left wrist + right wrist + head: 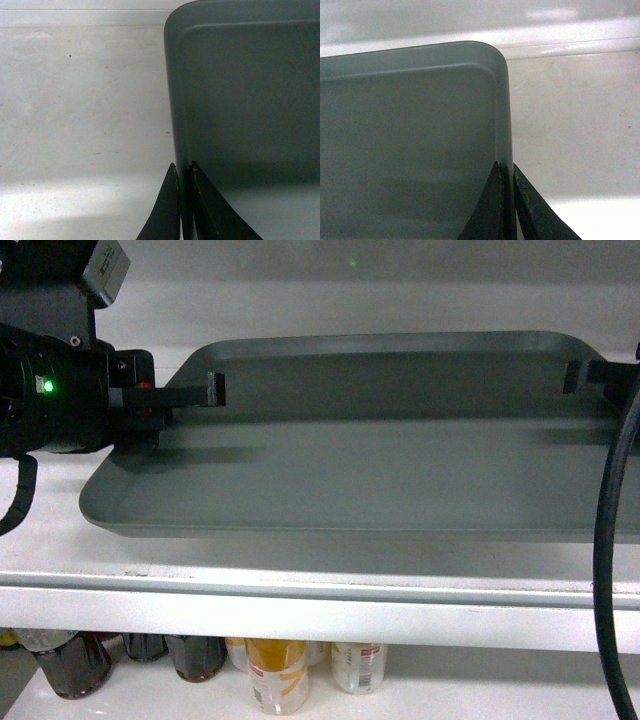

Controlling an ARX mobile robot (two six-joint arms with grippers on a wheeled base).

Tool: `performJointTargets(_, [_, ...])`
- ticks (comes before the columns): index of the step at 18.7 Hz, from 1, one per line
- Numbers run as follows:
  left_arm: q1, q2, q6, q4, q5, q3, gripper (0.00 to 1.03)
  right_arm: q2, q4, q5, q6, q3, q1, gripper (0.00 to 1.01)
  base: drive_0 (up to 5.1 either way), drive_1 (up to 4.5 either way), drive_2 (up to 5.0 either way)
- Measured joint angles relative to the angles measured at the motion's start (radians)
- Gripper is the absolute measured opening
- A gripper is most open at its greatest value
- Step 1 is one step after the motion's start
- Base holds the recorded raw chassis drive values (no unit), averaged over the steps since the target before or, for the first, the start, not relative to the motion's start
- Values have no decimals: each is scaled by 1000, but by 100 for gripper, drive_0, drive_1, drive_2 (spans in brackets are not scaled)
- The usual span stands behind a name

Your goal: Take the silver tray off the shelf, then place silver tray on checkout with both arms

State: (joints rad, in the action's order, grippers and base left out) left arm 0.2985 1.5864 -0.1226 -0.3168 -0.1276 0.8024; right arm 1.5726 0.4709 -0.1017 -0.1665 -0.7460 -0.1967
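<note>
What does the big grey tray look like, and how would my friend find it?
Look for the long white shelf with bottles standing underneath it. On top sits the silver tray, wide, shallow and matte grey with rounded corners. It is the only grey thing there, and a black pincer nips its rim at each end: the left pincer and the right pincer.

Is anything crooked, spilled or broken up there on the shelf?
Nothing looks spilled or broken. The silver tray is empty, with no dents showing. The left claw and right claw each pinch a side rim. The tray's front edge casts a shadow on the shelf, so it may be slightly raised.
</note>
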Motion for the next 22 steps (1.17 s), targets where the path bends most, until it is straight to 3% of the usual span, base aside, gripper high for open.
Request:
performJointTargets(6, [28, -126, 26, 114, -42, 37, 3, -117, -89, -30, -11, 0, -19, 3, 0, 0, 0])
performJointTargets(10, [33, -129, 19, 193, -34, 47, 3, -121, -232, -29, -28, -14, -19, 3, 0, 0, 0])
performJointTargets(22, [35, -127, -6, 208, -53, 52, 3, -121, -239, -37, -1, -33, -19, 3, 0, 0, 0])
